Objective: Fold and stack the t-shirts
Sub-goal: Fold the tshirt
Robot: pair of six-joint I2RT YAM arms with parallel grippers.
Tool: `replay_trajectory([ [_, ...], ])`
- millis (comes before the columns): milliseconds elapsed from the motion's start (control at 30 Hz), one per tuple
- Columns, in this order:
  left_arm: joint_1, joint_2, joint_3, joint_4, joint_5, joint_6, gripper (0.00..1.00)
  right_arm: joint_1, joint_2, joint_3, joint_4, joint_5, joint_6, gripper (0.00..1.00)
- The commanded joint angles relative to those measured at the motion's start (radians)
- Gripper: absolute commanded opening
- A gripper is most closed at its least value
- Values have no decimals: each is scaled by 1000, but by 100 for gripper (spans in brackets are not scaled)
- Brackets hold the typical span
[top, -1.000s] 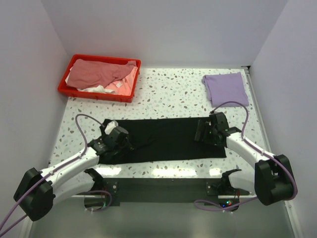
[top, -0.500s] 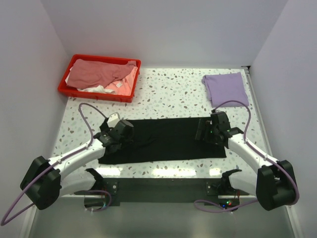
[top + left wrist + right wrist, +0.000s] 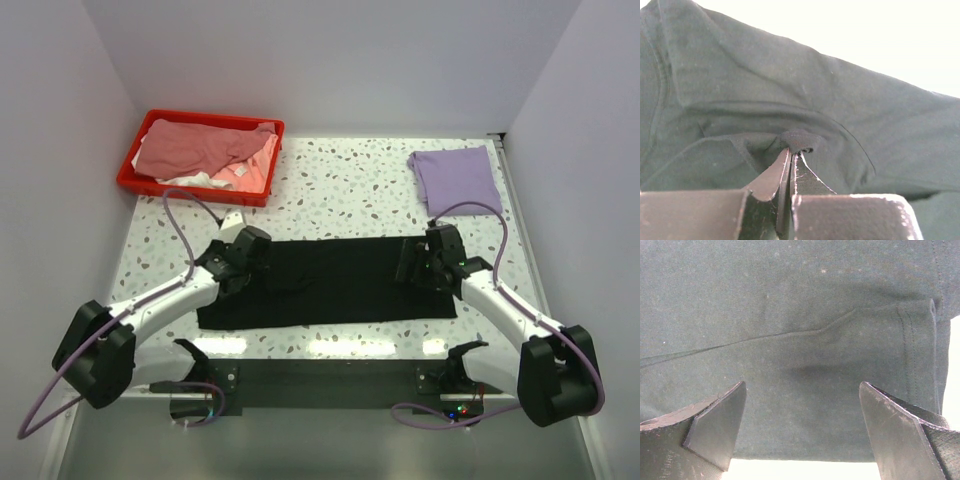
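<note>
Left hand [image 3: 791, 152] is clenched on a small pinch of the black t-shirt [image 3: 340, 280], its two fingers pressed together with a nub of dark cloth bunched at their tips. The cloth around that pinch puckers into folds, near a seam at the shirt's left end. Right hand [image 3: 802, 385] is released, its fingers spread wide just above the shirt's right end, close to the stitched hem; whether the tips touch the cloth I cannot tell.

The black t-shirt lies spread in a long flat band across the near part of the speckled tabletop [image 3: 350, 190], between the two arms. A light purple t-shirt [image 3: 457, 178] lies folded at the far right corner, well apart from the black one. At the far left stands a red bin [image 3: 200, 193] holding a crumpled dusty pink t-shirt [image 3: 190, 148] on top, with white cloth [image 3: 185, 180] showing under it.
</note>
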Motion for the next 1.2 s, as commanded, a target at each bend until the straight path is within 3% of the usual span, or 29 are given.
replay_trajectory([
  [0, 25, 44, 56, 69, -16, 59, 0, 0, -25, 46, -21, 27, -24, 99],
  [133, 49, 93, 96, 80, -5, 96, 0, -2, -28, 48, -22, 29, -25, 99],
  [167, 61, 122, 129, 42, -3, 96, 5, 0, -28, 49, -24, 30, -25, 99],
  [200, 63, 138, 146, 19, -7, 90, 32, -2, -28, 49, -25, 32, -25, 99],
  [267, 64, 168, 183, -31, -34, 78, 72, -2, -32, 48, -25, 35, -25, 99],
  [367, 64, 168, 201, -46, -34, 78, 100, -2, -36, 48, -28, 41, -27, 99],
  [633, 48, 61, 169, -73, 82, 96, 100, 0, -40, 52, -44, 46, -36, 99],
  [867, 18, -112, 41, -61, 173, 52, 100, 0, -49, 103, -80, 58, -44, 99],
  [1167, -5, -57, -67, 103, 369, 50, 100, 0, -138, 201, -111, 98, -47, 99],
])
